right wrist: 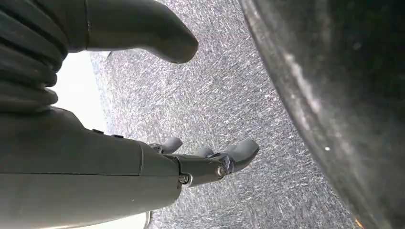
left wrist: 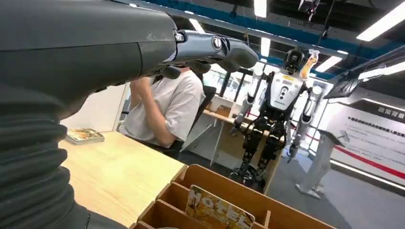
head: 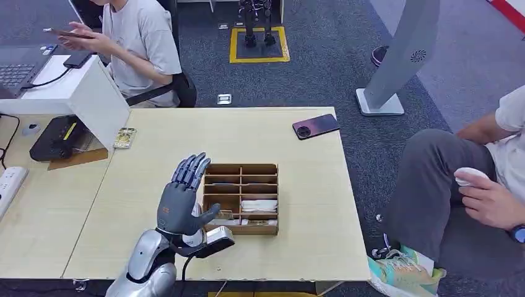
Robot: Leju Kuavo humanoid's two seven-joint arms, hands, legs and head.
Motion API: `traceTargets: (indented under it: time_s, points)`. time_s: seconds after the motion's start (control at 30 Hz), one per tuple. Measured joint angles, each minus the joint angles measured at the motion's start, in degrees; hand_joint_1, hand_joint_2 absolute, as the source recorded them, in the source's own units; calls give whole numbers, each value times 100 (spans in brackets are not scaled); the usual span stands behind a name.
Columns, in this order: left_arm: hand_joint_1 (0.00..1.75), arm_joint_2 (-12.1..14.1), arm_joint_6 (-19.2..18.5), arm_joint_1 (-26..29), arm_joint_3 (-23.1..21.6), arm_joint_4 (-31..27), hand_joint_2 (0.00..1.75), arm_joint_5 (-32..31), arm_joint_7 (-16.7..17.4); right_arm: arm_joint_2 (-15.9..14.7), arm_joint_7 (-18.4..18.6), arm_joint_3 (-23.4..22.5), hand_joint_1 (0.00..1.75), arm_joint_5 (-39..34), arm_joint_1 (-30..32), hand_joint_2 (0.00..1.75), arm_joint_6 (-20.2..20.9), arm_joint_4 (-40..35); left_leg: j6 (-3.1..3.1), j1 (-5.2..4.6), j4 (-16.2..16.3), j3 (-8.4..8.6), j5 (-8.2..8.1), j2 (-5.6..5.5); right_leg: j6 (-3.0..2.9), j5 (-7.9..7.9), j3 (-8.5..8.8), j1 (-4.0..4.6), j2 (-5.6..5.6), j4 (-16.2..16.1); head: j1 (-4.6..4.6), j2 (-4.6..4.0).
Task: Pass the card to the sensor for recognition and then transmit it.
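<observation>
at the far left a power strip (head: 10, 184) lies at the table's left edge, and beyond it a black device (head: 59, 137) sits under a white slanted panel (head: 93, 93). a small card (head: 124, 137) lies flat on the table (head: 155, 154) just right of that panel; in the left wrist view it shows as a printed card lying on the wood (left wrist: 83, 136).

the left hand (head: 181, 198) is raised over the near middle of the table, just left of the box (head: 241, 199), fingers straight and spread, thumb out toward the box, holding nothing. the wooden box is split into shallow slots in two columns. the near right slots hold white cards (head: 259, 205) and a printed one (head: 259, 221); another card (head: 224, 215) stands at the near left slot beside the thumb. the left wrist view shows this card (left wrist: 219, 210) upright in a compartment, with gold print, apart from the fingers (left wrist: 215, 47) above it. the far slots look dark; i cannot tell what they hold.

right of the box the table is bare wood up to its right edge. a phone (head: 316, 126) lies near the far right corner. past the edge a seated person's leg (head: 433, 179) is close to the table.

the right hand (right wrist: 210, 162) hangs over grey carpet, fingers loosely extended, holding nothing.
</observation>
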Motion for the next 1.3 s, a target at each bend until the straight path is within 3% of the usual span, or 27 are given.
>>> traceTargets:
  time_s: [1.3]
  points:
    - [0, -177, -2, -217, 0, 479, 175, 114, 107, -2, 0, 4, 0, 48, -13, 175, 2, 0, 0, 0, 0, 0, 0, 0, 0, 0, 0, 0, 0, 0, 0, 0]
